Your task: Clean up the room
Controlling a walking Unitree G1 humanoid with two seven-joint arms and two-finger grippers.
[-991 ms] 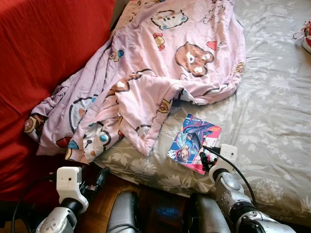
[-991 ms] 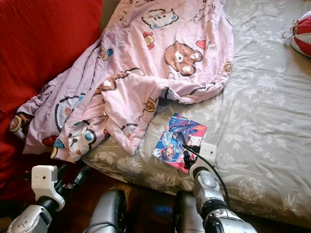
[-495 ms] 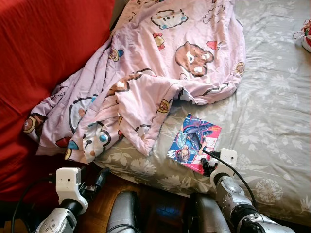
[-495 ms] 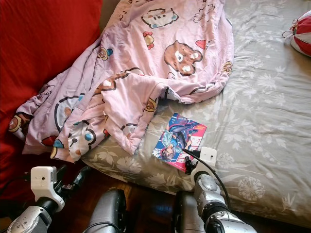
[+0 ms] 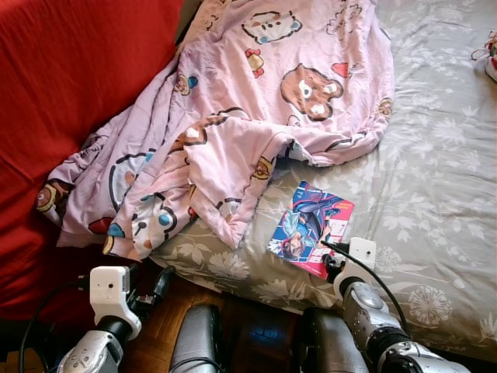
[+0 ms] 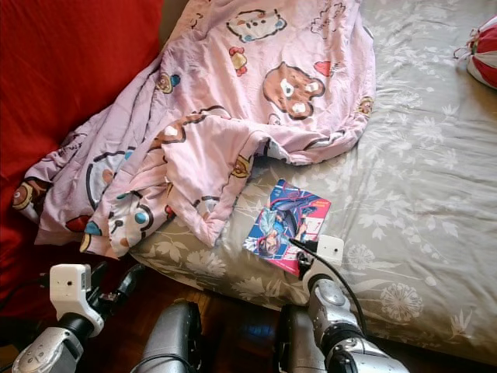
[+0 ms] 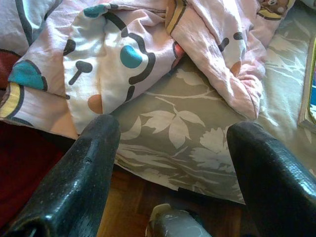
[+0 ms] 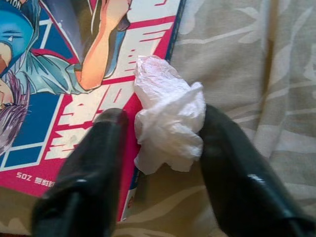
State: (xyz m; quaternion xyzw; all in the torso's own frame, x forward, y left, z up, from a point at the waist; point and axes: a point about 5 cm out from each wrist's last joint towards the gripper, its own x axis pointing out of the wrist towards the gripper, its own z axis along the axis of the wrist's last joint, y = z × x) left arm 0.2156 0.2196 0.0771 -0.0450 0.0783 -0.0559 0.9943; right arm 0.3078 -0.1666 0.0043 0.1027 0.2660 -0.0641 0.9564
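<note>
A crumpled white tissue lies on the near corner of a colourful comic magazine, close to the bed's front edge. My right gripper is at that corner, its two black fingers open on either side of the tissue. My left gripper hangs open and low by the bed's front edge, over the wooden floor. It faces the hanging end of the pink cartoon blanket.
The grey floral sheet covers the bed, with the pink blanket bunched across its left half. A red cover lies along the left side. A red and white object sits at the far right. Wooden floor runs below the bed.
The right gripper has drawn back a little toward the magazine's near corner. The view has shifted slightly. The left arm has stayed in place.
</note>
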